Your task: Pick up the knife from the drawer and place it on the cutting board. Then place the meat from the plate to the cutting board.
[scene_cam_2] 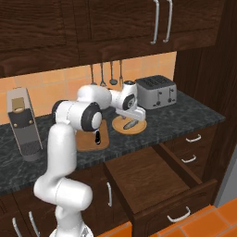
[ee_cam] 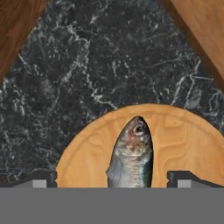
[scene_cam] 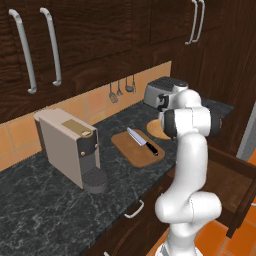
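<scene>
Meat (ee_cam: 130, 157), the small silvery fish, is what the coming move turns on. In the hand view it lies at bottom centre, between the two dark fingertips (ee_cam: 43, 178) that rise at the lower left and lower right. Its long axis runs from the bottom edge up toward mid-frame, head uppermost, so it lies crosswise to the line from one tip to the other. The tips stand wide apart with nothing between them but the fish below, so the gripper (ee_cam: 118, 179) is spread and empty. I judge a straight descent would bring the tips down on either side of the body.

The fish lies on the plate (ee_cam: 175, 135), the round tan disc in the lower half of that view. The dark marble counter (ee_cam: 109, 57) surrounds it.

In the right base view the gripper (scene_cam_2: 131, 114) hangs just above the plate (scene_cam_2: 137, 127), just right of frame centre. The open drawer (scene_cam_2: 152, 178) juts out at lower centre, its floor bare as far as can be seen.

In the left base view the knife (scene_cam: 142, 141) lies on the cutting board (scene_cam: 136, 151) at frame centre, so the first half of the task looks done. The board lies just left of the plate (scene_cam: 155, 130). Beyond stand a toaster (scene_cam: 162, 89) and, at left, a coffee machine (scene_cam: 70, 145).
</scene>
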